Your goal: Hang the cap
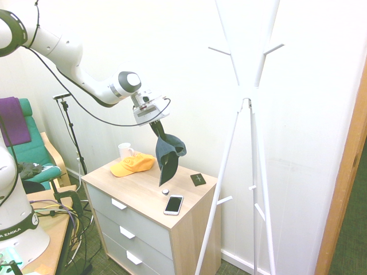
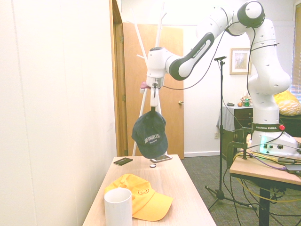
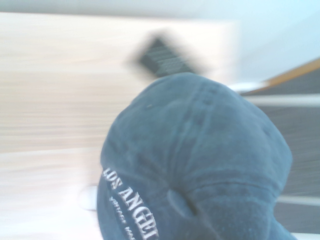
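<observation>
The dark blue-grey cap (image 1: pixel 168 154) hangs in the air above the wooden dresser top (image 1: pixel 146 192), its brim pointing down. My gripper (image 1: pixel 156 125) is shut on the cap's back edge and carries it. From the other side the cap (image 2: pixel 149 135) dangles below the gripper (image 2: pixel 153 107), light lettering facing the camera. The wrist view is filled by the cap's crown (image 3: pixel 200 165) with white lettering. The white coat stand (image 1: pixel 250 97) rises to the right of the dresser, its upper pegs (image 1: pixel 274 48) well above the cap.
On the dresser lie an orange-yellow cap (image 1: pixel 133 165), a white mug (image 1: pixel 124 150), a white phone (image 1: pixel 174 204), a small dark card (image 1: pixel 198 179) and a small round item (image 1: pixel 165 192). A green armchair (image 1: pixel 34 152) stands at left.
</observation>
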You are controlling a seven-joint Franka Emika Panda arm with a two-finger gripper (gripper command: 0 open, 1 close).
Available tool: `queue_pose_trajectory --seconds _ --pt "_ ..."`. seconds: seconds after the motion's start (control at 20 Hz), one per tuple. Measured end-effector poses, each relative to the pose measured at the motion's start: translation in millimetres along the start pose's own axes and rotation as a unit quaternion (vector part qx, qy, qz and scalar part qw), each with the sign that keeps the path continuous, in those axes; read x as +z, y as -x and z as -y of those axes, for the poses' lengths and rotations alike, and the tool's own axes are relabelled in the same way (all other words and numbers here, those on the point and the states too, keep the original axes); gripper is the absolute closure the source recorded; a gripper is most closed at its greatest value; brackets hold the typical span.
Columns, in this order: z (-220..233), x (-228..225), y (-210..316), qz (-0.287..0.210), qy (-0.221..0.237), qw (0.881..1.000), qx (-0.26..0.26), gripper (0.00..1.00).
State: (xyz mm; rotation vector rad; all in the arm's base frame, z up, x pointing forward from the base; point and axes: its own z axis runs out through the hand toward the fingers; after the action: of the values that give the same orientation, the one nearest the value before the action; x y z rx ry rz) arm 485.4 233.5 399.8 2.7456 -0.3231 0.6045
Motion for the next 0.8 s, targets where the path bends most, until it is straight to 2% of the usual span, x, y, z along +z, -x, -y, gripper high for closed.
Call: queue_pose_trajectory --seconds 0.15,0.35,0.6,0.8 --pt "-42.0 -43.8 -43.7 -0.074 0.045 0.996 0.007 1.00" --pt "-87.9 -114.1 -100.3 -0.166 0.087 0.982 0.026 1.00" --pt "-140.4 -200.0 -156.0 -0.230 0.099 0.967 0.053 1.00" --pt "-167.5 -257.2 -172.2 -0.264 0.100 0.957 0.067 1.00"
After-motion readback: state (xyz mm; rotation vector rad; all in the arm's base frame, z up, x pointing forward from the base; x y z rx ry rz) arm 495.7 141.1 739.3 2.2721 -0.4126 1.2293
